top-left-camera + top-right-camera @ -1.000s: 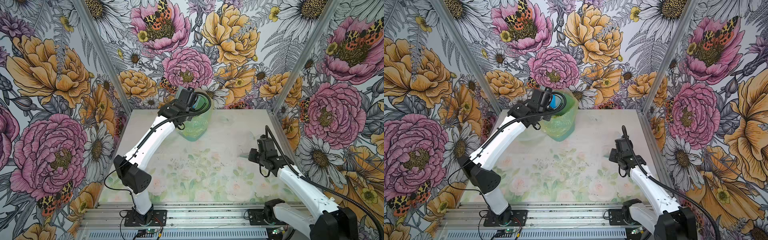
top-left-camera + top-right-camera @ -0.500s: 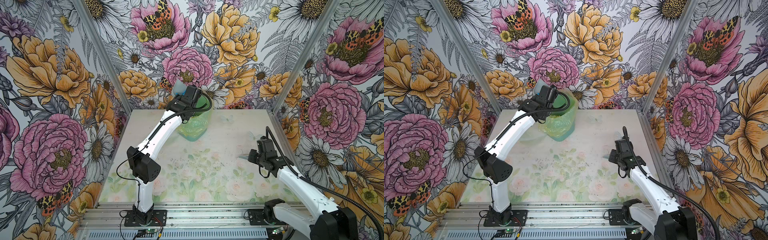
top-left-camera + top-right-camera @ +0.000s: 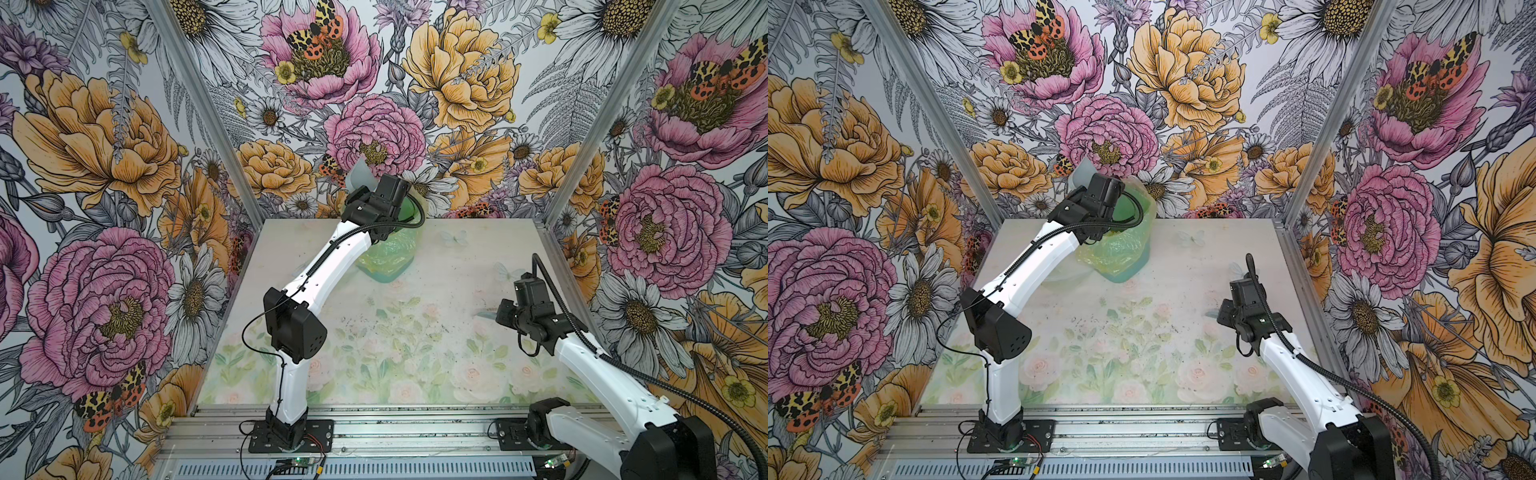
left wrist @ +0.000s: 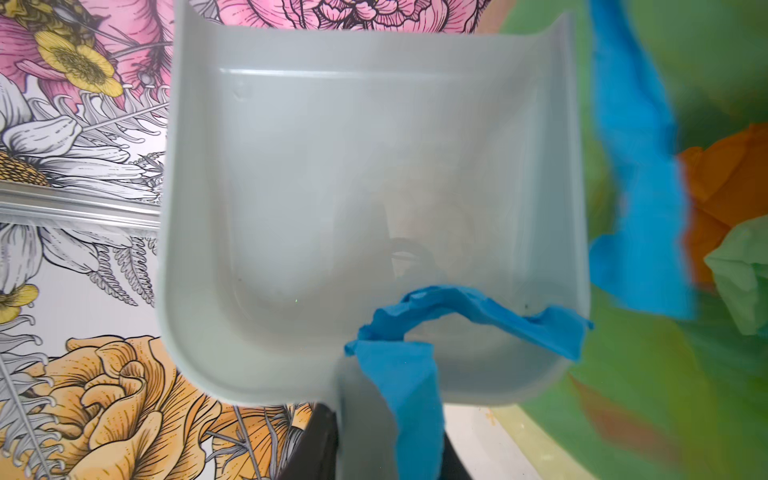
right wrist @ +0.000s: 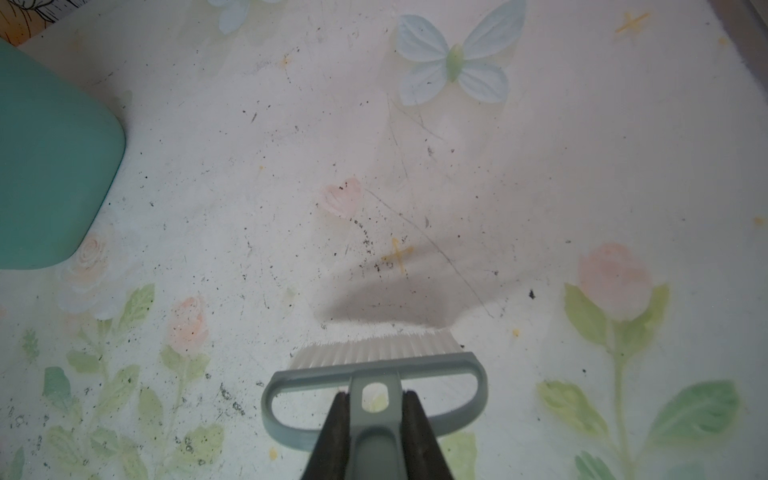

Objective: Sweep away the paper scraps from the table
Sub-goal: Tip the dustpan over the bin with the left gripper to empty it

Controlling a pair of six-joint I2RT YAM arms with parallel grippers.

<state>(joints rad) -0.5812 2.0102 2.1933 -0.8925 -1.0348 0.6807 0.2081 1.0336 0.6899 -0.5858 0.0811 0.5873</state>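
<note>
Left gripper (image 4: 386,451) pinching pale grey plastic dustpan (image 4: 332,187): tilt steeper over green bag-lined bin (image 4: 665,395), crumpled blue paper scrap (image 4: 415,332) clings inside; right gripper (image 5: 374,415) clamps grey-blue plastic brush (image 5: 374,370).

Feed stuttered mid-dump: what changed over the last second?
The left gripper tipped the dustpan up steeper at the bin, its elbow swinging toward the table's middle. Both grips, the right gripper with its brush, and the bin stayed put.
</note>
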